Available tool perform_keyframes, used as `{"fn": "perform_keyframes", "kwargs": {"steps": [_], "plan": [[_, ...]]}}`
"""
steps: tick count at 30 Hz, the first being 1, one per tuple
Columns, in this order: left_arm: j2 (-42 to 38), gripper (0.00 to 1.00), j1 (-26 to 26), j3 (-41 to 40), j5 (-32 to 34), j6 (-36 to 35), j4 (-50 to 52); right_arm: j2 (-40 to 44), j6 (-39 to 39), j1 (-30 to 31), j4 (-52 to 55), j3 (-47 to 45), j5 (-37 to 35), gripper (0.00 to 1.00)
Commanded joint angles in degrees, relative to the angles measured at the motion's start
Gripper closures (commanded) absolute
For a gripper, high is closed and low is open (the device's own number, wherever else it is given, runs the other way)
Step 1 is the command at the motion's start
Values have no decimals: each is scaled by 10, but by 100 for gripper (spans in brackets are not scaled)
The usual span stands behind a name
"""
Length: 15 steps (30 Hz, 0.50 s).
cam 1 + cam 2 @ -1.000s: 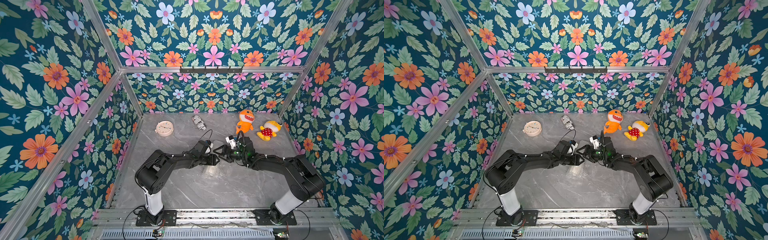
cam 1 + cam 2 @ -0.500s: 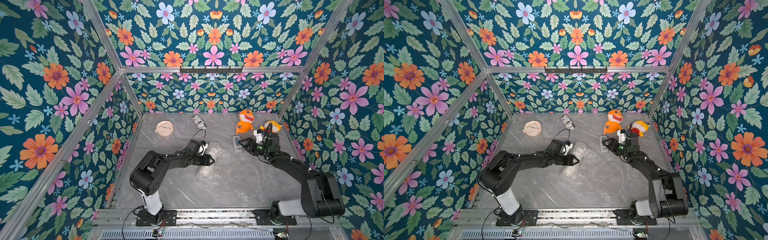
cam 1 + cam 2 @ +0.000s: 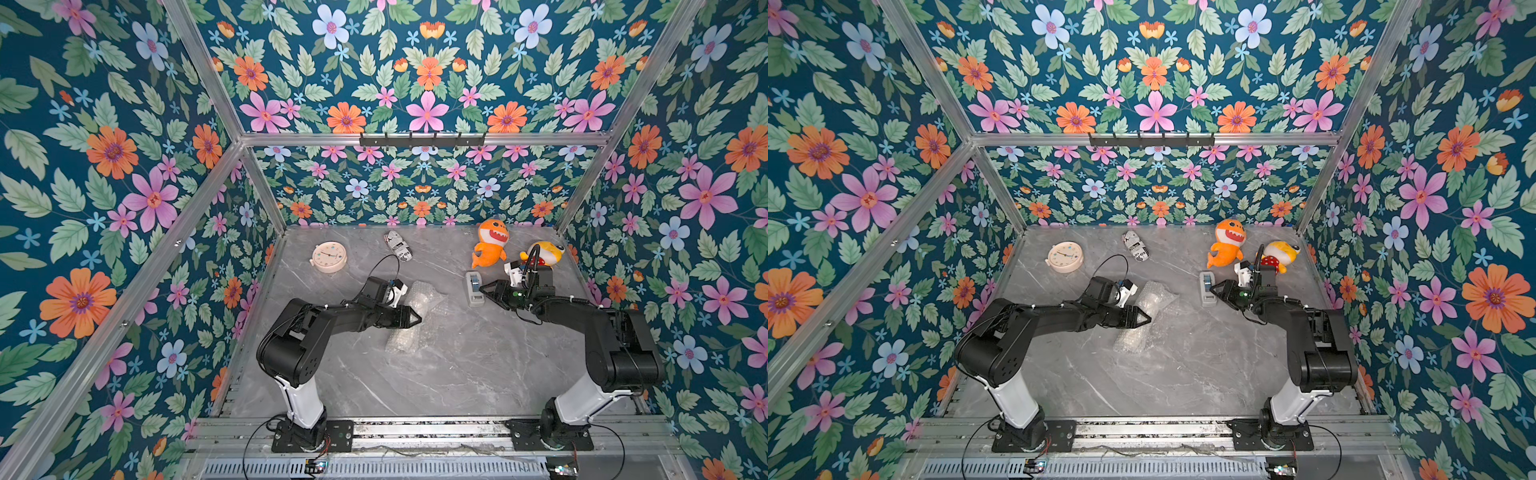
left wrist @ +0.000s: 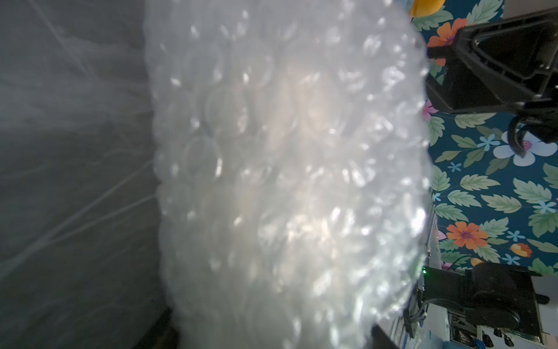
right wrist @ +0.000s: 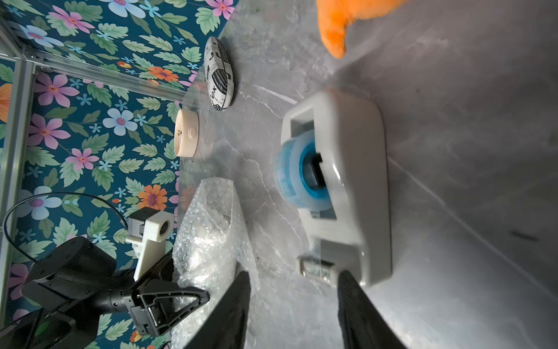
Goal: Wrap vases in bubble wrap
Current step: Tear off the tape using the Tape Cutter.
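The bubble wrap [image 3: 428, 297], with the vase [image 5: 211, 232] showing dimly inside it, lies bundled on the table [image 3: 457, 374] just left of the tape dispenser [image 3: 473, 289], the left gripper [image 3: 417, 320] clamped around the wrap, while the right gripper [image 5: 293, 275] stands with jaws apart at the dispenser's cutter end.

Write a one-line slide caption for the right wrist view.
Open right hand poised at the tape dispenser; left hand gripping the bubble wrap.
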<state>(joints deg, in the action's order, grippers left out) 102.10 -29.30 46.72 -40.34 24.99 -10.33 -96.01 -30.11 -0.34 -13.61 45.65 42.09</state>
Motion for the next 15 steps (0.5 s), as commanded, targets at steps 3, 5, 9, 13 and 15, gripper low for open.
{"fn": "perform_keyframes", "kwargs": {"steps": [3,5,9,13,15], "plan": [[5,80,0,-1,2,2,14,-25,50,0,5,36,11,51],[4,80,0,2,4,1,17,-40,60,0,19,51,19,51],[7,80,0,7,6,0,21,-59,65,0,19,58,40,53],[13,80,0,10,5,2,20,-68,64,0,15,60,55,54],[15,80,0,10,3,3,20,-70,66,0,17,62,58,54]]}}
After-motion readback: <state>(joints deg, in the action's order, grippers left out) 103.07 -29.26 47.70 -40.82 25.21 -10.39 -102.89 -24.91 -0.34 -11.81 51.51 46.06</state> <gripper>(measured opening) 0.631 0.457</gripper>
